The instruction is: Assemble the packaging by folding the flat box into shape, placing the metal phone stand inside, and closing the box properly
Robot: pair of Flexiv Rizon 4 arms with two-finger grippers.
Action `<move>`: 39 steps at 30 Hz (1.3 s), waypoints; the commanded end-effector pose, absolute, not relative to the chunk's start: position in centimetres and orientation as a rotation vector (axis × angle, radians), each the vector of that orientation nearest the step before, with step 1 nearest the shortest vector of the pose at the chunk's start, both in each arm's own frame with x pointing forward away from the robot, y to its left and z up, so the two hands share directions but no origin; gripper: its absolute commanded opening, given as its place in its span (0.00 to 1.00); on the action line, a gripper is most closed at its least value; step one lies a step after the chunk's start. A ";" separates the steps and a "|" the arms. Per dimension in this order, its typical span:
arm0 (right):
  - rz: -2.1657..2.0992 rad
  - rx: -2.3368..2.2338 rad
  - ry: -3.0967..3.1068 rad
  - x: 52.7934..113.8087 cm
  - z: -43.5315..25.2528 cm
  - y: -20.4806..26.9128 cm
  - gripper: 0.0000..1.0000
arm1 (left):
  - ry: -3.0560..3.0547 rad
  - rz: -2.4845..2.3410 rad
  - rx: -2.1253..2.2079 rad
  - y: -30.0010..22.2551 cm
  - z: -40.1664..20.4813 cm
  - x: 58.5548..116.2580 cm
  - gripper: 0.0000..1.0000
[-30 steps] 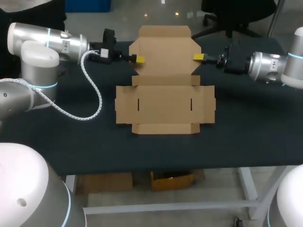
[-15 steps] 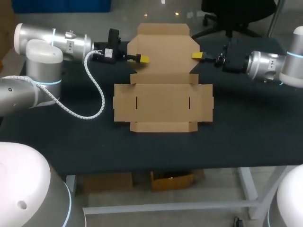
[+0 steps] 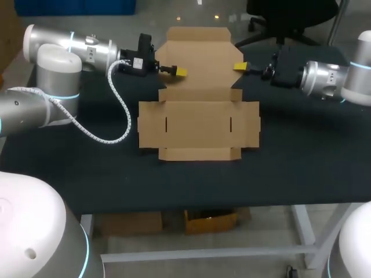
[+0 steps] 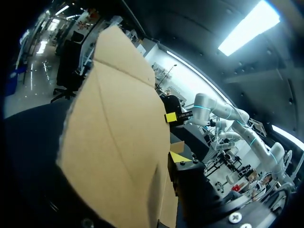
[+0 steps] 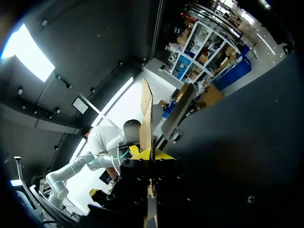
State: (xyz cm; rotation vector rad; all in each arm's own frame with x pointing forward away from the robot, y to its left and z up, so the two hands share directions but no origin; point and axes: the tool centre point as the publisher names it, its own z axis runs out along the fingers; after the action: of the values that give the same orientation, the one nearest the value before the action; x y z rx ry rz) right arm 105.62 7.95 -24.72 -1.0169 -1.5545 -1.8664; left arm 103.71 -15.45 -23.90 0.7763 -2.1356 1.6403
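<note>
Box: 1, partly flat, on 1 table.

The flat box is matt brown cardboard, lying on a dark, matt, cloth-like table.

Even overhead light, soft shadows on the dark table; ceiling strips glare.

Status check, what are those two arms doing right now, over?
Right gripper clamped on box, far flap; left gripper at flap's other side, grip unclear. Box mostly flat. Nothing blocking.
</note>
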 end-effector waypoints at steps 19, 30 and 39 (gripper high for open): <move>-1.881 -0.988 -1.545 105.8 -24.7 8.1 0.00 | -2.138 1.643 0.742 -16.0 -23.9 103.9 0.07; -1.885 -0.980 -1.543 105.9 -24.5 8.2 0.00 | -2.137 1.650 0.732 -16.1 -23.9 103.9 0.00; -1.893 -0.986 -1.546 105.7 -24.0 7.5 0.08 | -2.133 1.663 0.739 -15.7 -23.7 104.0 0.00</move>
State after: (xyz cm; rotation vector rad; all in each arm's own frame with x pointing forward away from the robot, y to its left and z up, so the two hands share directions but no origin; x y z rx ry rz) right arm 105.76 7.62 -24.20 -0.9871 -1.5460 -1.8920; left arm 103.83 -15.56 -23.52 0.7424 -2.1327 1.6650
